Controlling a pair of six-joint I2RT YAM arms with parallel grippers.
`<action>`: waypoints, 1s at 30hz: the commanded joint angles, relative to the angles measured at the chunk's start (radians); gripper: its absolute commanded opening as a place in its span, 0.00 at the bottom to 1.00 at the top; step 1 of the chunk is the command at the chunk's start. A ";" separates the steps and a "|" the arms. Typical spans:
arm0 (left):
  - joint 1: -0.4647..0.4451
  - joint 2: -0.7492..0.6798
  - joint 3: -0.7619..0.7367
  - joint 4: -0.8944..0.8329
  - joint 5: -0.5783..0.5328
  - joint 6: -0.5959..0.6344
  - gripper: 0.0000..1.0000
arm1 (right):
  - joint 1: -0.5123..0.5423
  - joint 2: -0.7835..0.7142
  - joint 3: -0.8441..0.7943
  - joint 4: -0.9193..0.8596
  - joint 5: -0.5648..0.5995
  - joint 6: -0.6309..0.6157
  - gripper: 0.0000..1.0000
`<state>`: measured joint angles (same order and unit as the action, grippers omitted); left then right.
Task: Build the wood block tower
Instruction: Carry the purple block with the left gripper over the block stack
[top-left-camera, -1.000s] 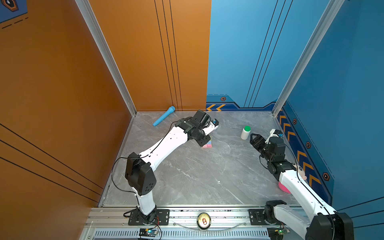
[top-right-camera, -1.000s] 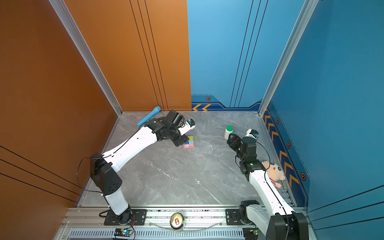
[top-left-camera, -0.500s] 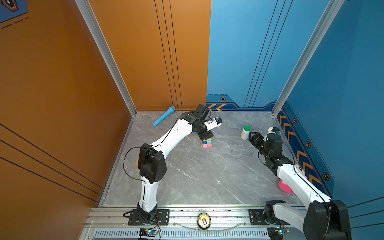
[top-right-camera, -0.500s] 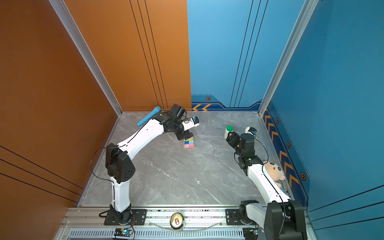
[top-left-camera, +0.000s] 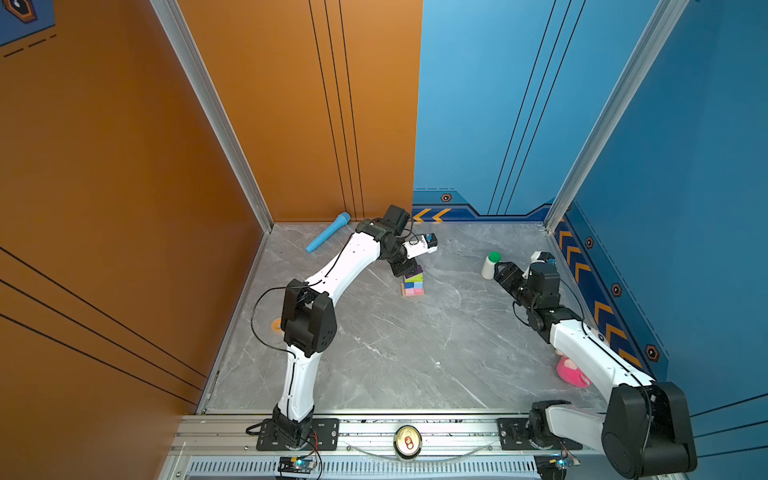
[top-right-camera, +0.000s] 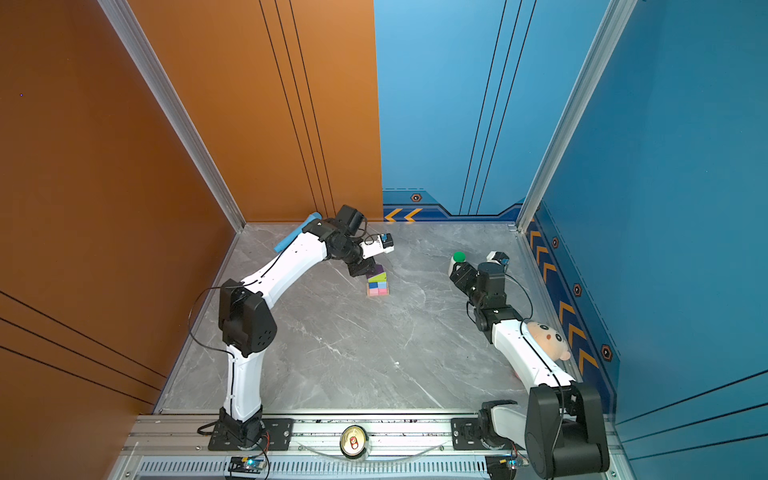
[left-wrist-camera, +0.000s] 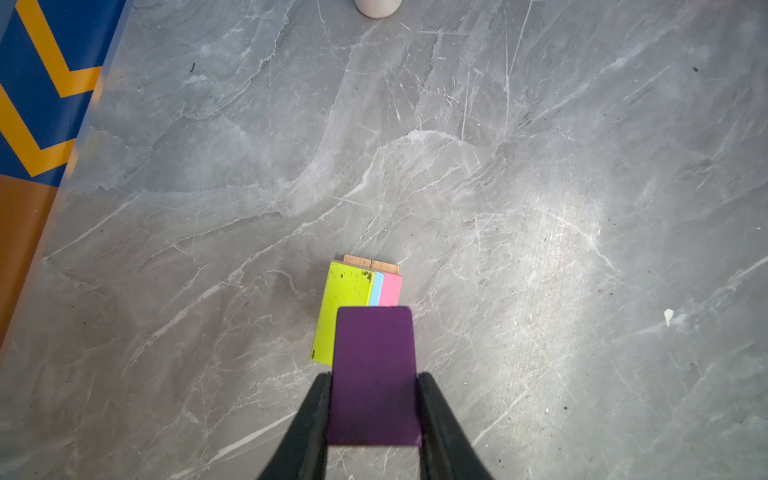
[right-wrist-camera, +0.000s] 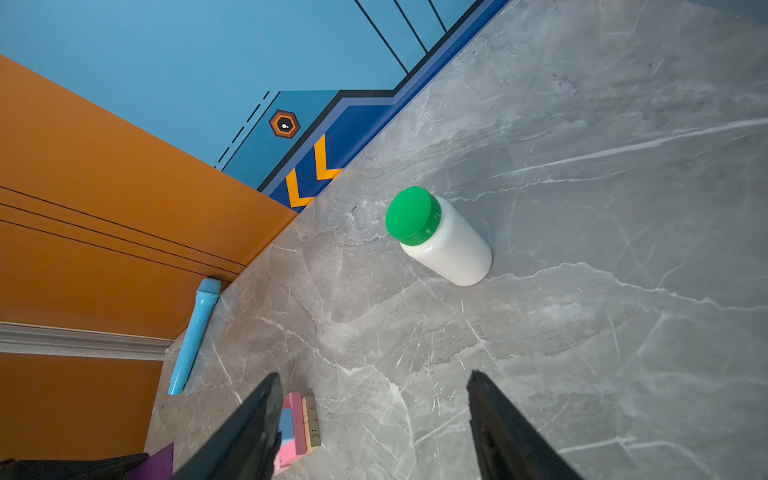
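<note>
A white bottle with a green cap stands upright on the grey table, a little ahead of the right jaws and clear of them, and well to the right of the left jaws. A blue microphone lies flat at the foot of the orange wall, to the left of the left jaws and well apart. A plush toy sits by the blue wall, well behind the right jaws. A can rests on the front rail, far behind both.

Tower partly hidden beneath purple block
</note>
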<state>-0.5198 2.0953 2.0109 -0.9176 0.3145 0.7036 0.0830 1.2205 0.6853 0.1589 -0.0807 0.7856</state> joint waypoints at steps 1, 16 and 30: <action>-0.011 0.028 0.030 -0.029 -0.023 0.059 0.15 | -0.008 0.010 0.032 0.028 -0.024 -0.006 0.71; -0.036 0.123 0.122 -0.030 -0.112 0.149 0.15 | -0.008 0.011 0.033 0.027 -0.019 -0.011 0.71; -0.033 0.136 0.137 -0.056 -0.121 0.172 0.15 | -0.008 0.039 0.045 0.042 -0.038 -0.006 0.71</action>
<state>-0.5537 2.2166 2.1174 -0.9405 0.2016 0.8528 0.0784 1.2453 0.7044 0.1783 -0.1020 0.7853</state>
